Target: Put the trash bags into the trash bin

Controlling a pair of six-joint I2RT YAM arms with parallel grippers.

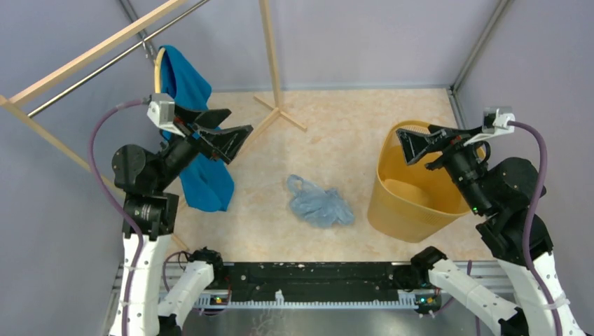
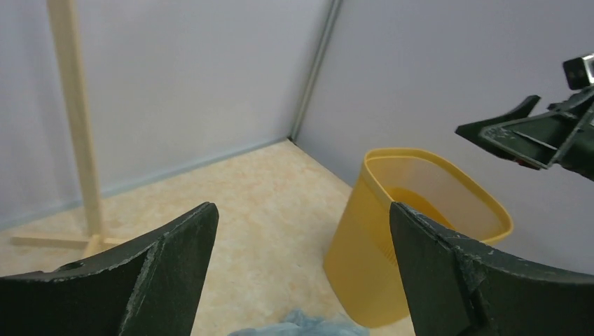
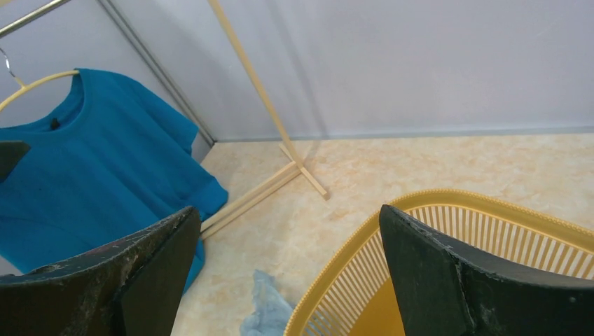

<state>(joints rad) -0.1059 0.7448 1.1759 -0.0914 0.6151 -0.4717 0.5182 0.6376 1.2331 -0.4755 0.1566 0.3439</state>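
Note:
The trash bag [image 1: 320, 203], a crumpled pale blue-grey plastic bag with a loop handle, lies on the floor in the middle, just left of the trash bin. Its top edge shows low in the left wrist view [image 2: 302, 326] and in the right wrist view [image 3: 266, 311]. The trash bin [image 1: 413, 183] is a round yellow-orange basket standing upright and empty at the right [image 2: 413, 238] [image 3: 448, 245]. My left gripper [image 1: 228, 133] hangs open and empty above the floor at the left [image 2: 302, 238]. My right gripper [image 1: 427, 143] is open and empty over the bin.
A teal-blue shirt [image 1: 196, 133] hangs on a hanger from a wooden clothes rack [image 1: 270, 63] at the back left, right behind my left arm [image 3: 91, 189]. Grey walls close in the floor on three sides.

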